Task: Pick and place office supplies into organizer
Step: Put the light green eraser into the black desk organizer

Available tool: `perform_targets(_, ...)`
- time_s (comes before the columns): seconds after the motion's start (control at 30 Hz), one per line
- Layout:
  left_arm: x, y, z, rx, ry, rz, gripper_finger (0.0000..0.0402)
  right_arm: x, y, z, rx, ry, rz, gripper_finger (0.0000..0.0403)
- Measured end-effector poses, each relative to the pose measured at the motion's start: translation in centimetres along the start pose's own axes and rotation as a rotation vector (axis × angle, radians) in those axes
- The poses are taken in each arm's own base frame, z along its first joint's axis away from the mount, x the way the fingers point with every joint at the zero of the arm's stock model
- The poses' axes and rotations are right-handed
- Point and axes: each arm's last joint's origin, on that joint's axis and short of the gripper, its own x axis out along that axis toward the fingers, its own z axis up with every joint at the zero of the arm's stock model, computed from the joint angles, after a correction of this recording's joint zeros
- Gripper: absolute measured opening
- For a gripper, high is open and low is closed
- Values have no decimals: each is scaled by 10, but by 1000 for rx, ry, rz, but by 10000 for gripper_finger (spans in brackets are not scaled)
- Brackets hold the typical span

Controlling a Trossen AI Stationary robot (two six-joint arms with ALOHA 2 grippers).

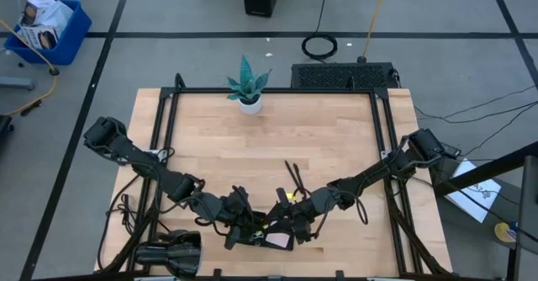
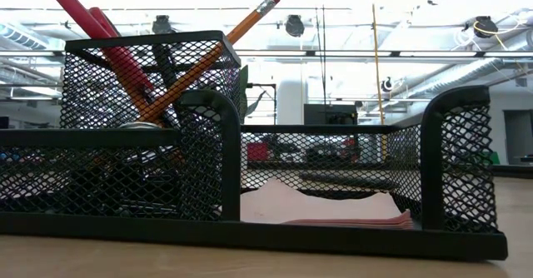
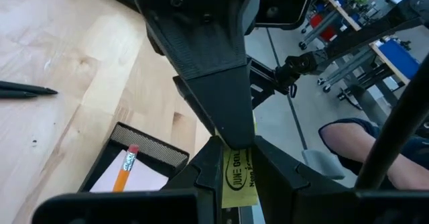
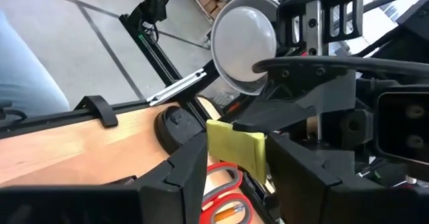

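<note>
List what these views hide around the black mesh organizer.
High view: black mesh desk organizer, compartments covered by left gripper and right gripper.
Right wrist view: red-handled scissors, blades beyond the bottom edge.
Left wrist view: small yellow paper piece, print partly hidden by the grip.

Overall light: bright, even, from overhead; no dim areas.
High view: worktop [image 1: 277, 146] evenly lit; soft, short shadows under both arms; potted plant [image 1: 249, 86] sharp; the dark cluster at the near edge of the worktop is hard to read.
Low view: strong backlight from ceiling fixtures; upper background washed out; mesh organizer [image 2: 250, 178] reads near-silhouette against the glare; pencil [image 2: 212, 52] crisp; far room slightly soft.
Left wrist view: yellow piece [image 3: 239, 177] sharp, printing partly legible; near black housing dark, little detail; background shelving soft.
Right wrist view: white dome [image 4: 244, 39] carries mild glare; near pincer fingers [image 4: 188, 177] blurred; scissors [image 4: 224, 190] legible.
</note>
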Motion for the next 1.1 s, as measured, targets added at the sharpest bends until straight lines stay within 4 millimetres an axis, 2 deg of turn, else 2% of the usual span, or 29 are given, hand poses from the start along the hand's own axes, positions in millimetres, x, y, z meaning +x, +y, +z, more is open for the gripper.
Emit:
perform_targets(0.3, 0, 0, -1, 1, 4, 4, 65, 0, 0, 0, -9, -2, -4, 115)
perform_targets(0.67, 0, 0, 0, 14, 4, 0, 65, 0, -1, 2, 35, -18, -18, 17)
perform_targets(0.83, 0, 0, 0, 4, -6, 12, 66, 0, -1, 2, 56, -13, -20, 19)
perform_targets(0.97, 0, 0, -1, 7, -11, 24, 89, 0, 1, 2, 87, 30, -49, 33)
perform_targets(1.1, 0, 1, 0, 14, -20, 34, 145, -1, 6, 6, 36, 85, -82, 22)
